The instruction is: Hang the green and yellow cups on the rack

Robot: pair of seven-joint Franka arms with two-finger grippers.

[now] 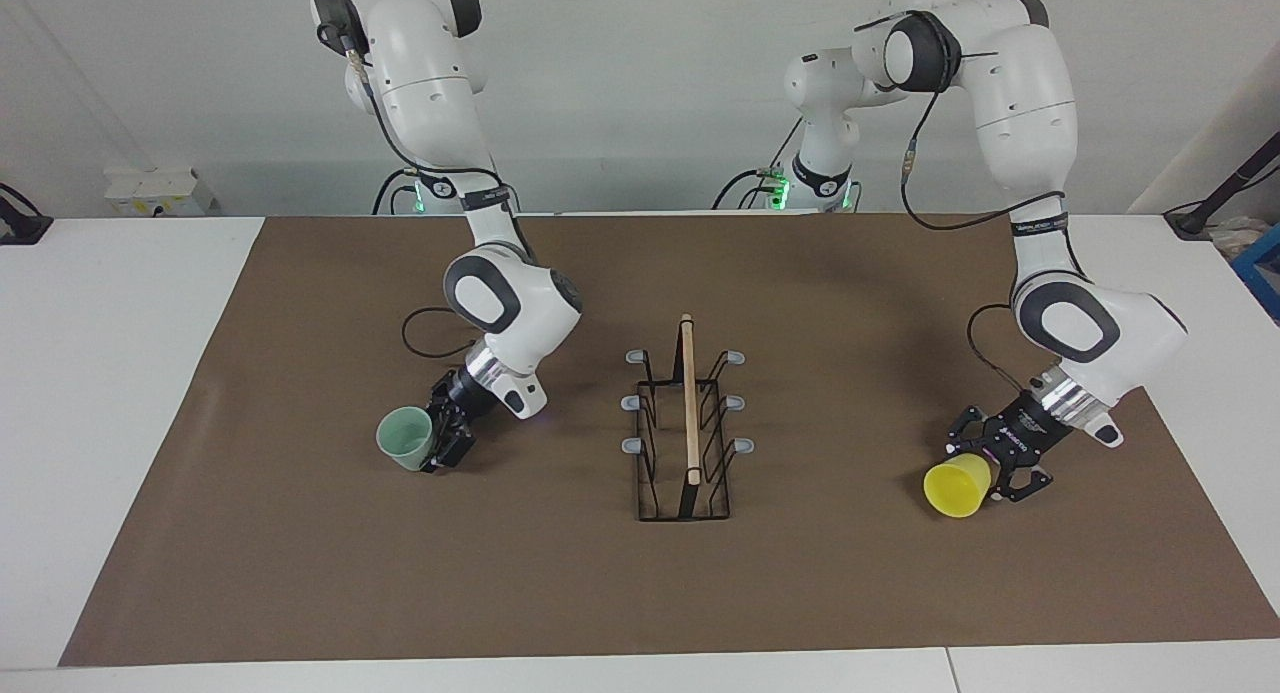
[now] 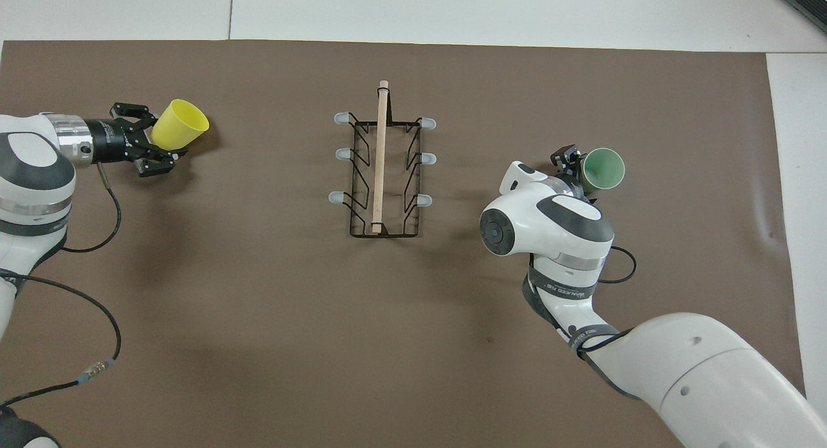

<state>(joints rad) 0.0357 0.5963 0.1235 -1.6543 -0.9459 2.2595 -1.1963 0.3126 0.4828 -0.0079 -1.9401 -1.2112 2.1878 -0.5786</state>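
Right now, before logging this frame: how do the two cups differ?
The yellow cup is bright yellow and at the left gripper; the green cup is pale mint and at the right gripper. They sit toward opposite ends of the table, the rack between. Both are small, tapered, handleless, tilted and unhung.
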